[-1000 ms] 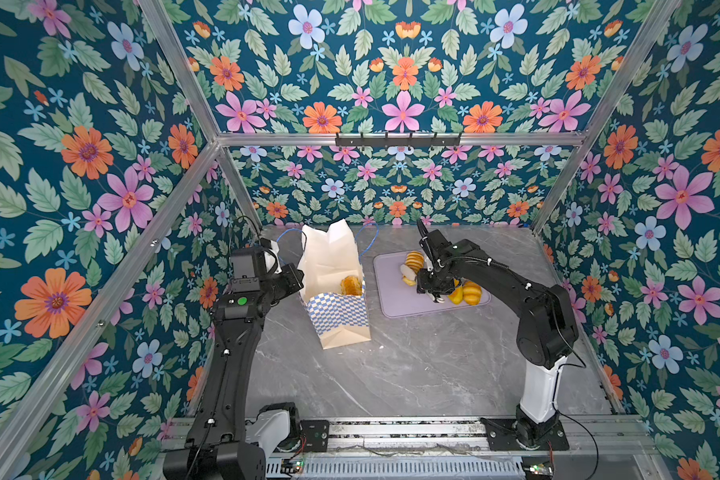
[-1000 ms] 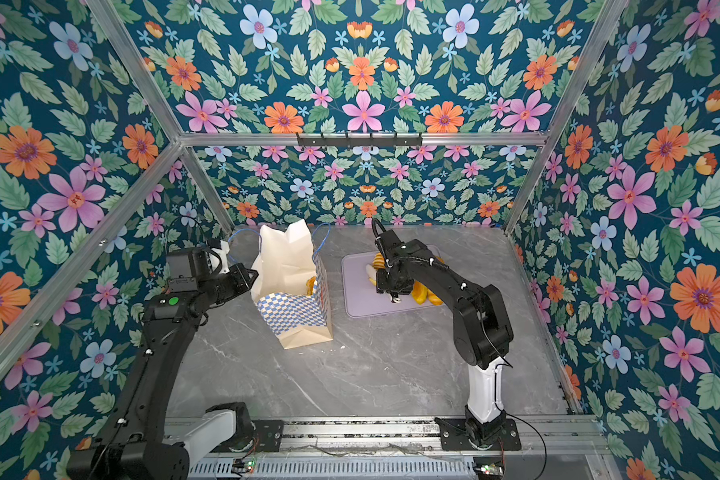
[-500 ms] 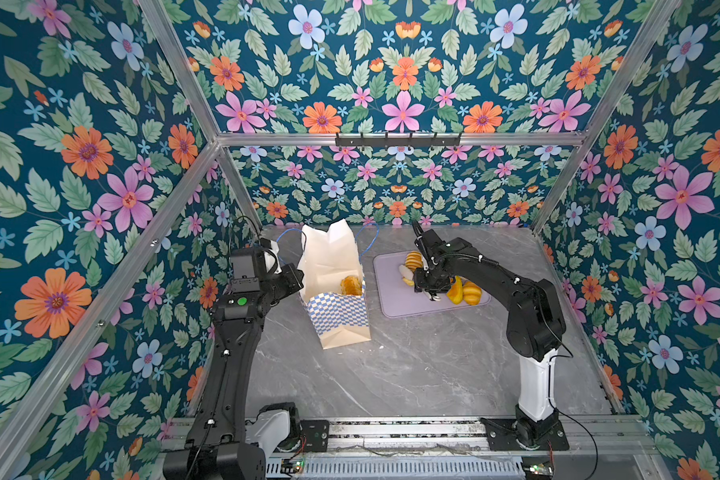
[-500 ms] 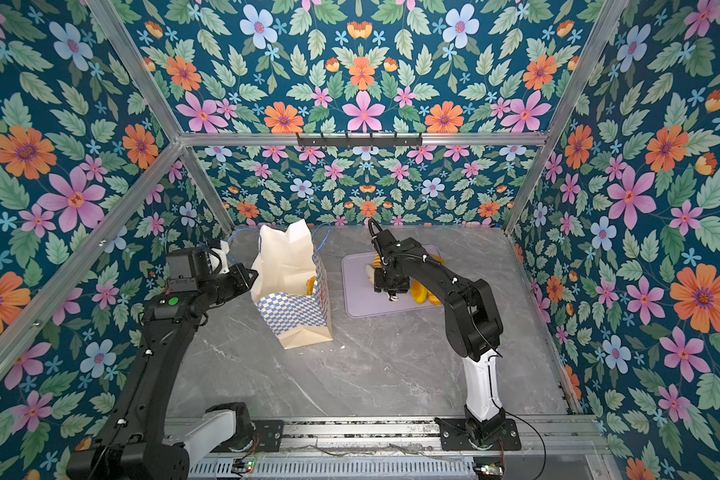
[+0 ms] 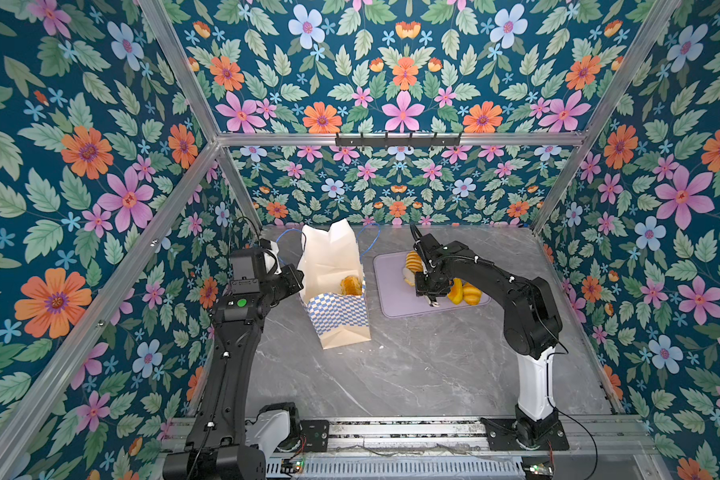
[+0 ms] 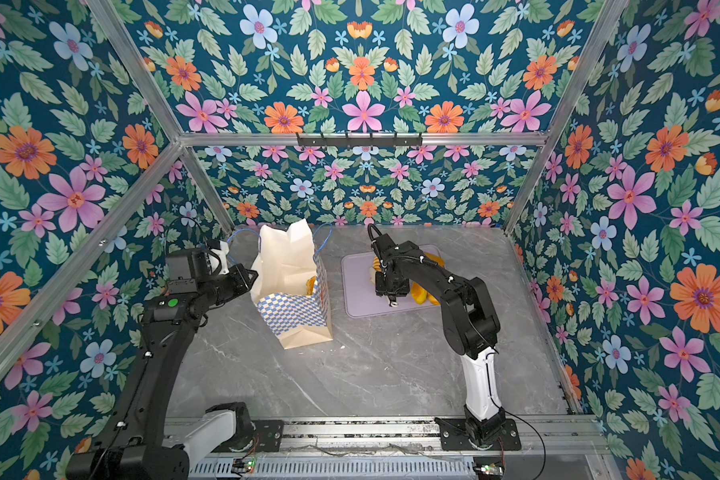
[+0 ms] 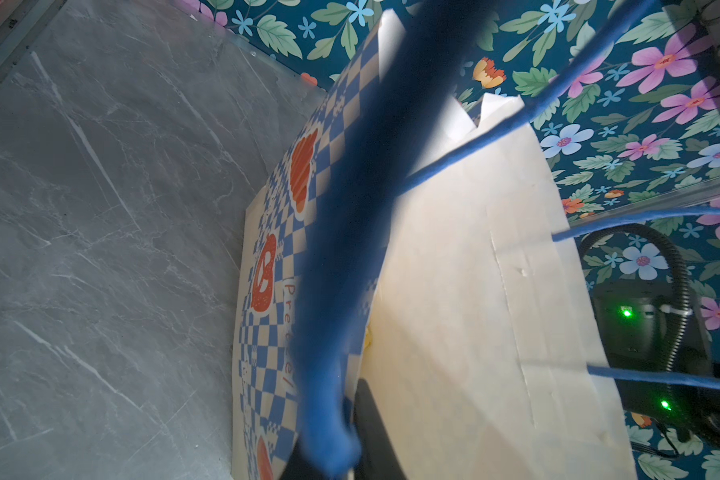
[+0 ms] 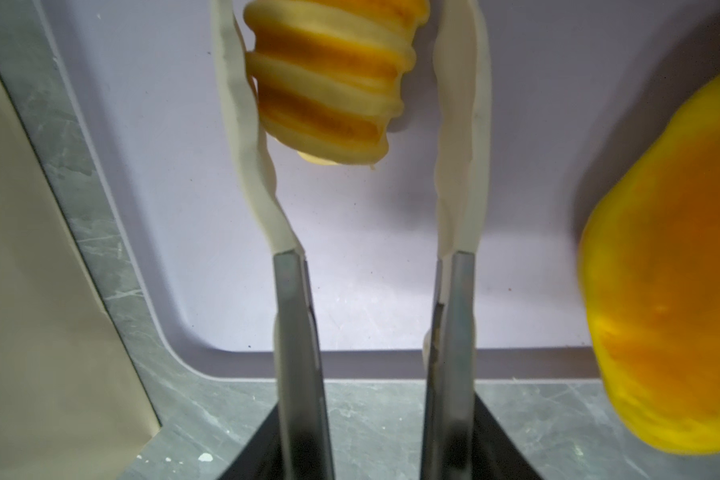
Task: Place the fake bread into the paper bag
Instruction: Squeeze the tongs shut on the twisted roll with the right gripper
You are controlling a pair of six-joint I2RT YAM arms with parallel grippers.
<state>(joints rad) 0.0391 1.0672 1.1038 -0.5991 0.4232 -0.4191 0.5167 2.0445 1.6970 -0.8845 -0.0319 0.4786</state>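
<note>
Straddling a ridged roll (image 8: 329,91) on the tray (image 8: 350,257) with the right end effector (image 8: 343,25), spread, one finger (image 8: 242,104) touching it. Pinching the rim of the upright bag (image 5: 331,266), bun (image 5: 351,286) inside, with the left end effector (image 5: 299,279), pressed together.

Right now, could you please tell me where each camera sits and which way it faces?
Top view: high above the base, facing down toward the back wall; left arm, right arm.
Top view: alongside, same aim; paper bag, lilac tray.
Left wrist: faces the bag's chequered side; blue cord handle, one dark finger.
Right wrist: faces down at the tray; pale fingers straddle a ridged roll.
Shared: left wrist and top views, the bag; right wrist and top, the tray.
</note>
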